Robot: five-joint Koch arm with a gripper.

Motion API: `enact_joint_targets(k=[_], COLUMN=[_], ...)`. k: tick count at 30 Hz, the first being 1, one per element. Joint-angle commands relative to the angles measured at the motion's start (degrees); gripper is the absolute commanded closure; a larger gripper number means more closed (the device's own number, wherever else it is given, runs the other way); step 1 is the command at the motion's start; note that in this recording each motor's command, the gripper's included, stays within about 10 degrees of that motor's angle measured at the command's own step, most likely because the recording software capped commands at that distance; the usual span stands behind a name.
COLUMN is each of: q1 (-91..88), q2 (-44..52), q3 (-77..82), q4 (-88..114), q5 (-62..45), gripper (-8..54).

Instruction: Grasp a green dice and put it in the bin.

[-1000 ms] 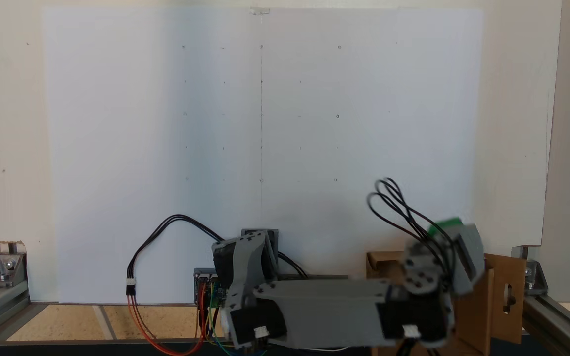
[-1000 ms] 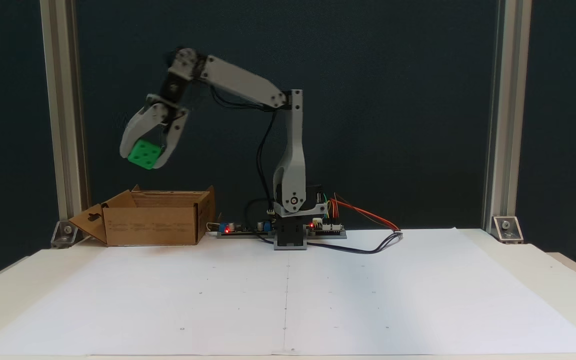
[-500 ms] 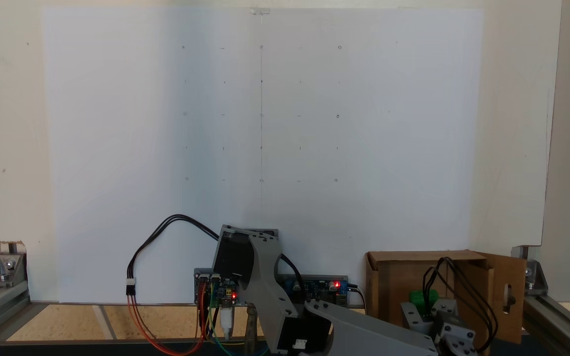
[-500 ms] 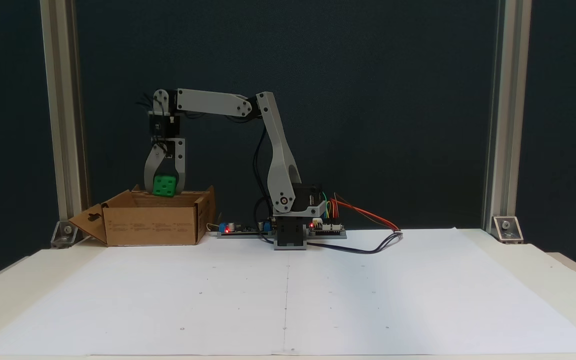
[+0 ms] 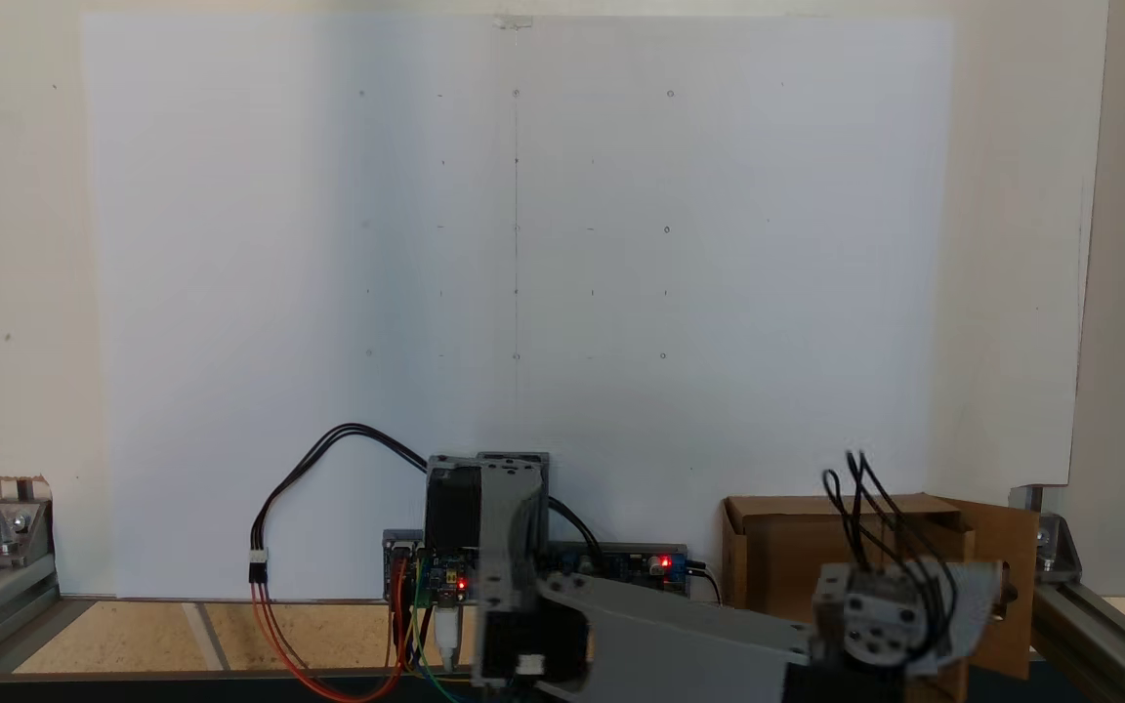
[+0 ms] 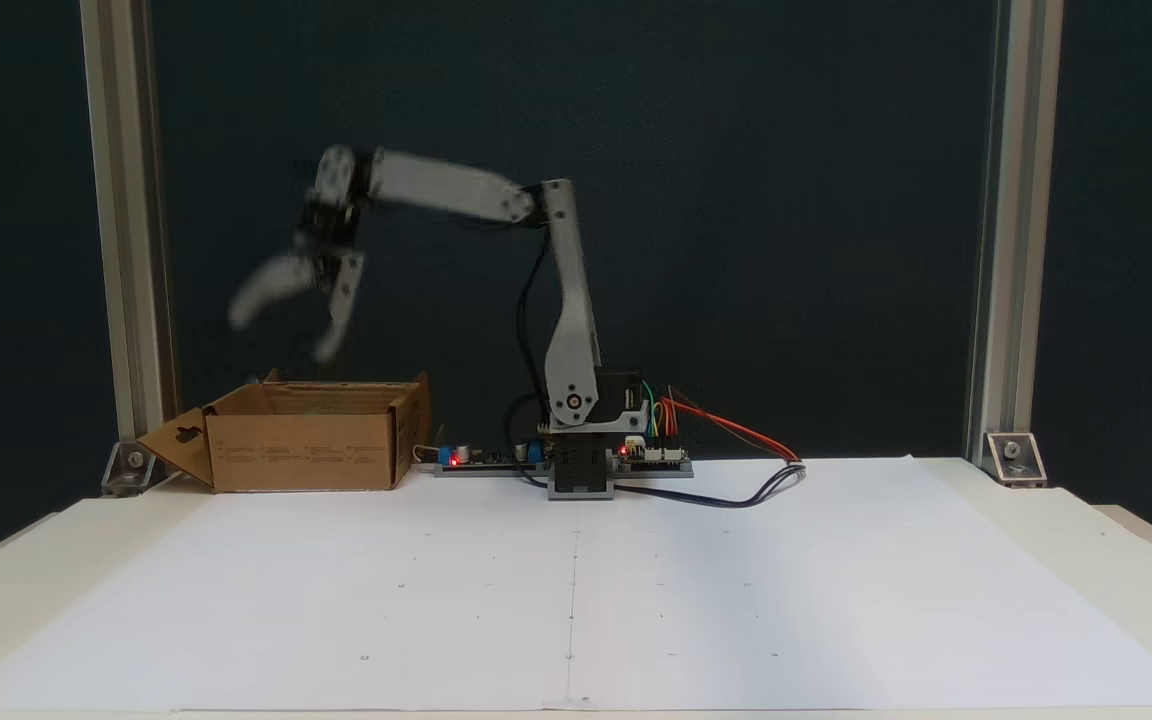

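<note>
Two jaws of my end effector (image 6: 276, 333) were spread wide and held nothing. Below my end effector sat the bin (image 6: 306, 450) on the table (image 6: 1056, 505); I could not see the green dice.

White table (image 6: 1086, 530) — paper sheet (image 6: 576, 590), bin (image 6: 306, 450), arm base (image 6: 581, 470) on it.

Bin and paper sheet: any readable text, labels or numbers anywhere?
None can be read.
Bin: faint printed lines on the front wall, too small to read.
Paper sheet: only small dots, dashes and a centre line, no numbers or words.
Circuit boards at the arm's base: any markings are too small to read.
</note>
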Motion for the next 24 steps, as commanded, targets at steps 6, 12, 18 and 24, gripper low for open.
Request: enact_joint_targets(k=[6, 12, 18, 24], q1=[-29.69, -54.82, -79.61, -94.22], q2=[15.38, 21.36, 27.42, 36.91], q3=[-1.49, 11.69, 31.46, 48.16], q4=[-3.69, -11.95, -27.93, -44.10], q5=[18.28, 19.25, 19.25, 19.07], gripper=[1.0, 1.5, 2.3, 2.0])
